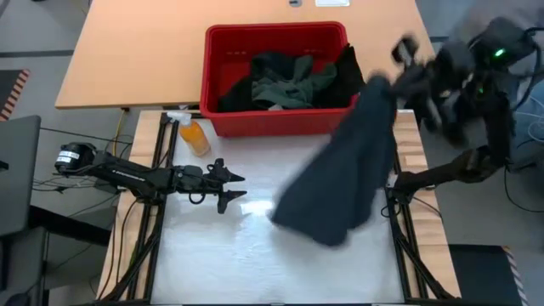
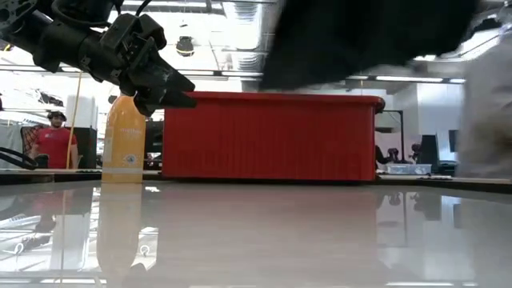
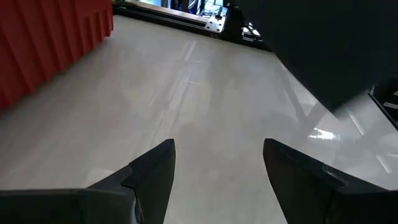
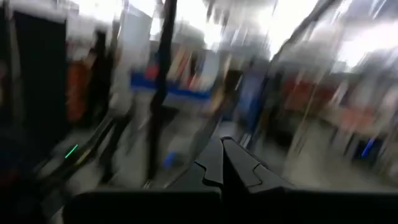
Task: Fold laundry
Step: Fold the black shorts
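The right gripper [image 1: 406, 53], pinched shut on a dark cloth garment [image 1: 340, 174], dangles it lengthwise over the white table's [image 1: 221, 255] right side, while the spread left gripper [image 1: 231, 185] waits just leftward.

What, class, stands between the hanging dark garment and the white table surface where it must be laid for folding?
Nothing visible does. The dark garment hangs from the shut right gripper over the bare white table. The red basket and orange bottle stand farther back, and the open left gripper hovers off to one side.
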Action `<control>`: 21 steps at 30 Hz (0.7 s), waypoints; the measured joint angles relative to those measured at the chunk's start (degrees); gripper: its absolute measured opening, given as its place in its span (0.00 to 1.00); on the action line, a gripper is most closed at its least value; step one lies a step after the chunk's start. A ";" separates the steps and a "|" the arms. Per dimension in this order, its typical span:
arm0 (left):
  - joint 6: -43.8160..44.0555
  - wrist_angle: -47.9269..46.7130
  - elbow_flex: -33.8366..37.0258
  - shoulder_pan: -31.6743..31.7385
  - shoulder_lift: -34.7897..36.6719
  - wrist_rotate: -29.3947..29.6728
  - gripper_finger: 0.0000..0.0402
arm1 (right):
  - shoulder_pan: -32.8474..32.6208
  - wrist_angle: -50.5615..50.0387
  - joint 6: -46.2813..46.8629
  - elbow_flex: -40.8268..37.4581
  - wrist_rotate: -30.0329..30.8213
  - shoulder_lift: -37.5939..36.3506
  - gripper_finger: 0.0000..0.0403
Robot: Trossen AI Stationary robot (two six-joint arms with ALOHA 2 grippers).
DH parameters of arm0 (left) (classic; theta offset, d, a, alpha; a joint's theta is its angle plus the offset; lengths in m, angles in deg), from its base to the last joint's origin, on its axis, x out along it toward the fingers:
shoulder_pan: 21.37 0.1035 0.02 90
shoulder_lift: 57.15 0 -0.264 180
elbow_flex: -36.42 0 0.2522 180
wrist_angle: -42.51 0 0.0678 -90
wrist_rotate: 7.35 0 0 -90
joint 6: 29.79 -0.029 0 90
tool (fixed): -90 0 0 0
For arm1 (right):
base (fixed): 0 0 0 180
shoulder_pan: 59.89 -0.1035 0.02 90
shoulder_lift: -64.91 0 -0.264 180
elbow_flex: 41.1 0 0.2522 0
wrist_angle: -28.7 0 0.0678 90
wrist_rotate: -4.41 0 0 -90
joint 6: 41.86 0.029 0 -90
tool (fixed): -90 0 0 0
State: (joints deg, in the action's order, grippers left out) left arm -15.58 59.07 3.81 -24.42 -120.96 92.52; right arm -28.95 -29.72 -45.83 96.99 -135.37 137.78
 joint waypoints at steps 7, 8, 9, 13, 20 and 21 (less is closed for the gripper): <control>4.10 -0.03 0.00 0.00 0.00 -0.02 0.58 | -6.82 -35.11 -12.45 -8.51 9.37 0.06 0.04; 4.95 -0.03 0.00 0.00 0.00 -0.02 0.58 | -8.25 -33.66 -11.67 -12.16 9.20 -0.29 0.04; 5.70 -0.03 0.00 0.00 0.00 -0.01 0.58 | -9.57 -31.16 -10.72 -15.99 9.68 -0.60 0.04; 7.56 0.03 0.00 0.00 0.00 -0.02 0.58 | -14.29 -19.37 -7.18 -31.53 9.46 -1.24 0.04; 10.45 -0.01 0.00 -1.40 0.02 -0.17 0.58 | -22.25 6.54 -1.67 -50.04 9.02 3.28 0.05; 10.45 -0.01 0.00 -2.05 0.02 -0.17 0.58 | -23.55 9.29 -0.48 -51.59 9.02 4.71 0.05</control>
State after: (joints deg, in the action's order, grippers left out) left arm -5.13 59.05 3.81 -26.47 -120.94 92.35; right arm -52.50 -20.43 -46.32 45.40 -126.35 142.48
